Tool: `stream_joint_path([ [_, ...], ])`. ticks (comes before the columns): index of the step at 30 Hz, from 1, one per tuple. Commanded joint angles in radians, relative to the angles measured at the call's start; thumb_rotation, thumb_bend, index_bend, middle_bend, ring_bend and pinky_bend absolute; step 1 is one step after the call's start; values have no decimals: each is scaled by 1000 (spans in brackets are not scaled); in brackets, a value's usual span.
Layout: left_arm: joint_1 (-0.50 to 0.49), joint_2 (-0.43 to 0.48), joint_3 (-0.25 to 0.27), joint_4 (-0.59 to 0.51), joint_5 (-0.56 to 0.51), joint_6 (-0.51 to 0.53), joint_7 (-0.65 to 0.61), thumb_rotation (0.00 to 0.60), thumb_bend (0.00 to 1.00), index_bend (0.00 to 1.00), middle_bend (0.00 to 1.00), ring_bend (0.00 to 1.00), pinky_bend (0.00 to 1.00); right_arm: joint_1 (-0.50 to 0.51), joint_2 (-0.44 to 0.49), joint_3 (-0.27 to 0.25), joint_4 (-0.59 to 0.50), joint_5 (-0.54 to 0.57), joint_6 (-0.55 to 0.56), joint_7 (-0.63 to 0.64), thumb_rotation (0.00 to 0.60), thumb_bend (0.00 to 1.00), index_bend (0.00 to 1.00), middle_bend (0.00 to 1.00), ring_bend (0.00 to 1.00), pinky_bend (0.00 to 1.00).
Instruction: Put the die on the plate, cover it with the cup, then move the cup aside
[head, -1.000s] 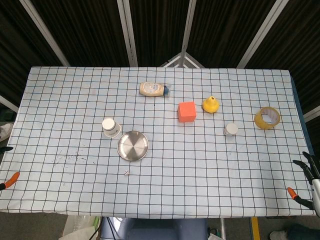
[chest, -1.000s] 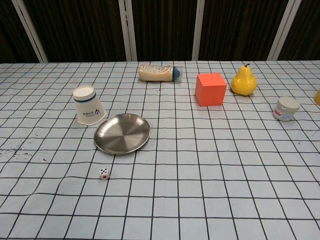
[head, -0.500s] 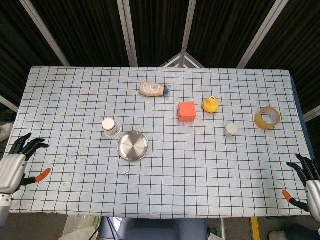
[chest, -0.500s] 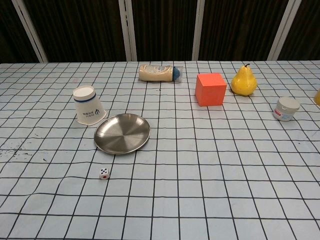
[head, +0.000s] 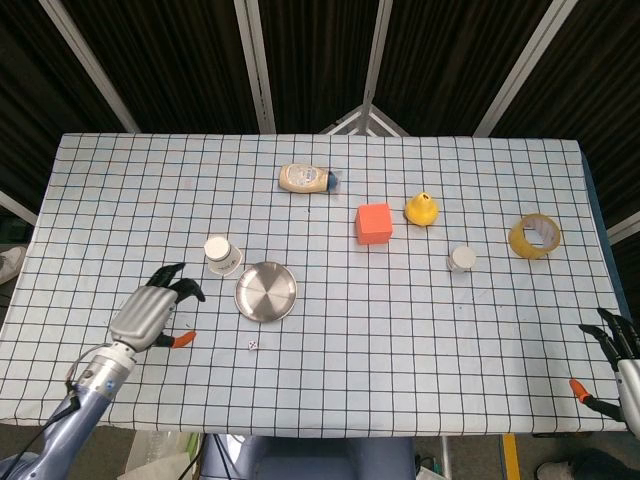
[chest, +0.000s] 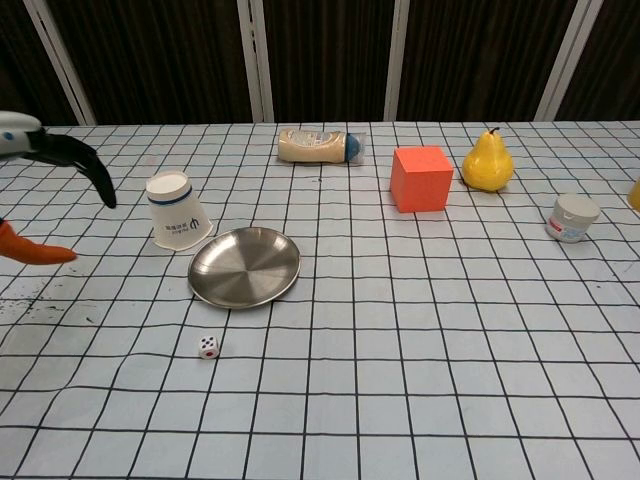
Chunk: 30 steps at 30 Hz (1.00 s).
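1. The die (chest: 208, 347) lies in the lower left of the chest view, on the checked tabletop (chest: 420, 340) just below the steel plate (chest: 244, 266), apart from its rim.
2. It looks small, hard and very light, so it should roll or skid if nudged. A pinch across two opposite faces, taken from above, seems the safest hold.
3. The paper cup (chest: 176, 209) stands upside down at the plate's upper left edge, tilted and close to the rim. It is probably thin and easily crushed, so a gentle hold around its wall would suit.
4. The plate is shallow and smooth; the die may slide once dropped there.
5. The left hand (head: 150, 313) hovers left of the plate in the head view, fingers (head: 186, 286) spread and curved, holding nothing.
6. The right hand (head: 617, 358) sits at the lower right edge, fingers apart and empty.
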Motion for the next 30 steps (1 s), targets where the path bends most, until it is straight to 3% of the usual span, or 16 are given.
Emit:
stream_joint_path([
  [1, -97, -132, -7, 55, -131, -25, 129, 600, 348, 393, 243, 20, 0, 0, 0, 1, 3, 1, 0, 6, 600, 230, 228, 95, 85, 0],
  [7, -164, -254, 13, 119, -212, -23, 210, 600, 349, 411, 218, 20, 0, 2, 0, 1, 5, 4, -5, 8, 600, 229, 228, 95, 86, 0],
  [13, -195, -303, 29, 138, -213, -1, 256, 600, 373, 449, 171, 10, 0, 4, -1, -2, 4, 2, -12, 5, 600, 229, 228, 95, 86, 0],
  [30, -224, -339, 87, 156, -204, 77, 344, 600, 396, 514, 96, 0, 0, 9, -1, -3, -1, -3, -18, 10, 600, 229, 228, 95, 86, 0],
])
